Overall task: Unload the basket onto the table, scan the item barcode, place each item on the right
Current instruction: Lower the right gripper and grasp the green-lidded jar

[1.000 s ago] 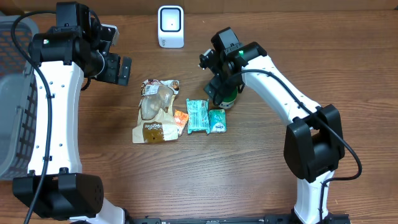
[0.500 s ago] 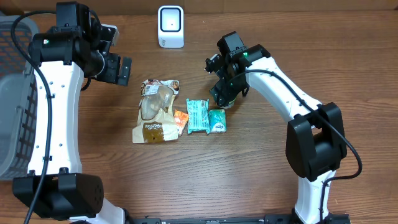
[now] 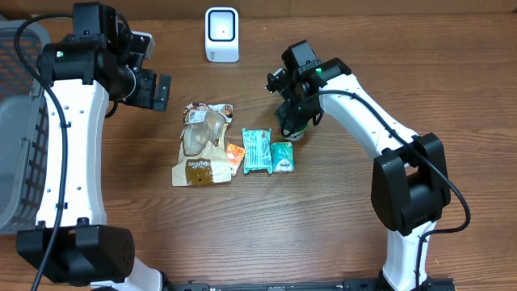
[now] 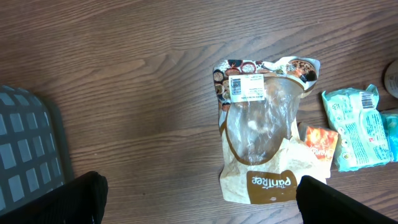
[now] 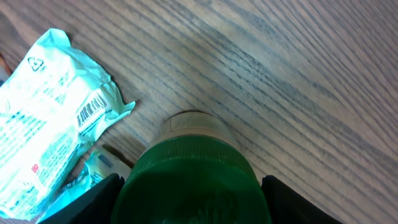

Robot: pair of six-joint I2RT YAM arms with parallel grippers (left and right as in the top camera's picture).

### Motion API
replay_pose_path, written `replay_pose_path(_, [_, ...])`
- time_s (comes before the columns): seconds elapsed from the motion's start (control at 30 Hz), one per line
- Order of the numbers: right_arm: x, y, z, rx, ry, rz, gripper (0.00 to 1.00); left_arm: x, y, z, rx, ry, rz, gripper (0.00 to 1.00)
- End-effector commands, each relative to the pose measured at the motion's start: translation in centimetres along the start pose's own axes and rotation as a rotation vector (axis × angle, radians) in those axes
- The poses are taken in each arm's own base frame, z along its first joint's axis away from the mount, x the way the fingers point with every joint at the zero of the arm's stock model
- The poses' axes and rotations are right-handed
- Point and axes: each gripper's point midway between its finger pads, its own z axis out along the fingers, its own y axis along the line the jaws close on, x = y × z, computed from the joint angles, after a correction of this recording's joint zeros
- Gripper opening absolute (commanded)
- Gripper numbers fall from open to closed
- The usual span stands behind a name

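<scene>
Left end effector (image 3: 152, 89): wide, holding nothing, above counter (image 3: 323, 226). Right end effector (image 5: 193, 200): straddling green-capped bottle (image 5: 193, 163); grip cannot be told.

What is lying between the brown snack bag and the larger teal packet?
A small orange packet lies there, seen in the overhead view and in the left wrist view.

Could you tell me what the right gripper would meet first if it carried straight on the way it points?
Most likely the green bottle cap, which the right gripper straddles from directly above; the table lies below that.
</scene>
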Motion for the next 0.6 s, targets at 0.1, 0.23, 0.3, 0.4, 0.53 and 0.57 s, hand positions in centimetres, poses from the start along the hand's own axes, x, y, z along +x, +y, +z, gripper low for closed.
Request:
replay_pose_path(0.1, [0.2,0.0,0.0,-0.003,0.009,0.124,0.49,-0.2,-0.1,0.0,0.013,-0.004,0.01,1.0])
replay_pose_path(0.23, [-0.2,-0.4,-0.8,0.0,0.0,0.215,0.46,-0.2,-0.1,0.0,0.013,-0.004,0.01,0.99])
replay_pose_path(0.3, [-0.7,-0.8,-1.3,0.005,-0.015,0.273,0.47,-0.2,-0.1,0.0,0.013,-0.004,0.01,1.0])
replay_pose_path(0.4, [-1.3,-1.5,-1.8,0.01,-0.046,0.412,0.57,-0.2,-0.1,0.0,0.013,-0.004,0.01,0.99])
replay_pose_path(0.53, [-1.6,-2.5,-1.9,0.013,-0.07,0.543,0.6,-0.2,-0.1,0.0,0.013,-0.004,0.01,1.0])
replay_pose_path(0.57, [-1.5,-2.7,-1.9,0.014,-0.071,0.566,0.61,-0.2,-0.1,0.0,0.013,-0.004,0.01,0.99])
